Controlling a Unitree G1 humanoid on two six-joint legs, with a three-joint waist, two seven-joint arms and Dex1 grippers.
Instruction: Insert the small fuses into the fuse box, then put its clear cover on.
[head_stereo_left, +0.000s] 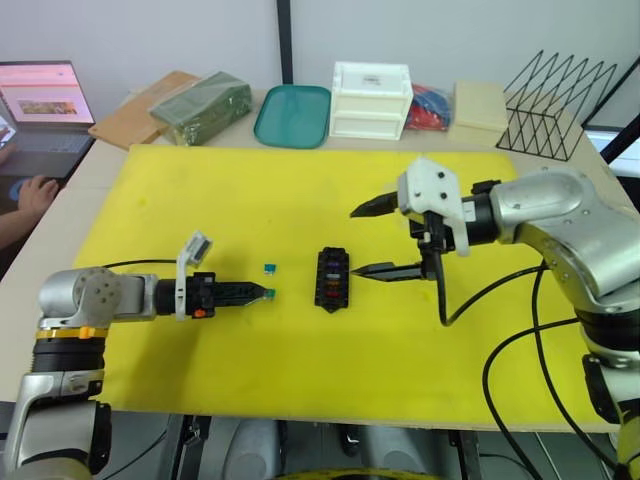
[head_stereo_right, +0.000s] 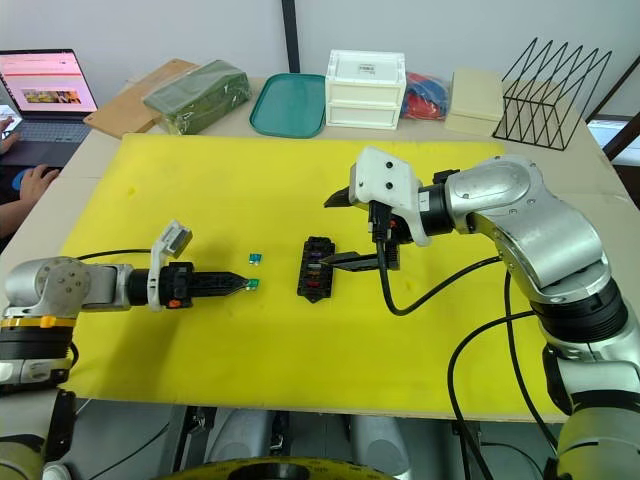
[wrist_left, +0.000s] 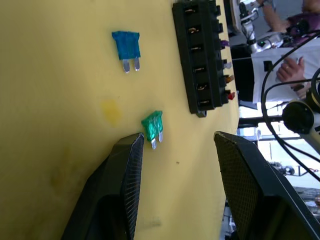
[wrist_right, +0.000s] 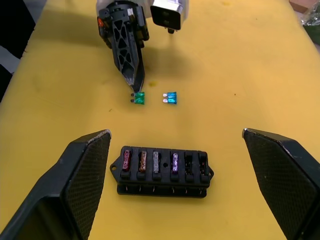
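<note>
The black fuse box (head_stereo_left: 332, 278) lies on the yellow mat (head_stereo_left: 300, 380). Four small fuses stand in it, red, orange, grey and purple (wrist_right: 175, 161), and two slots are empty. A teal fuse (head_stereo_left: 268, 268) and a green fuse (head_stereo_left: 269, 293) lie loose to its left. My left gripper (head_stereo_left: 262, 292) is open and low on the mat, with the green fuse (wrist_left: 152, 126) between its fingertips, close to one finger (wrist_left: 131, 165). My right gripper (head_stereo_left: 362, 240) hangs wide open just right of the fuse box, holding nothing. The clear cover is out of view.
Along the table's back edge stand a teal tray (head_stereo_left: 292, 115), a white drawer box (head_stereo_left: 371, 100), a green bag (head_stereo_left: 200, 107) and a black wire rack (head_stereo_left: 560, 105). A laptop (head_stereo_left: 40, 105) and a person's hand (head_stereo_left: 35, 195) are at far left.
</note>
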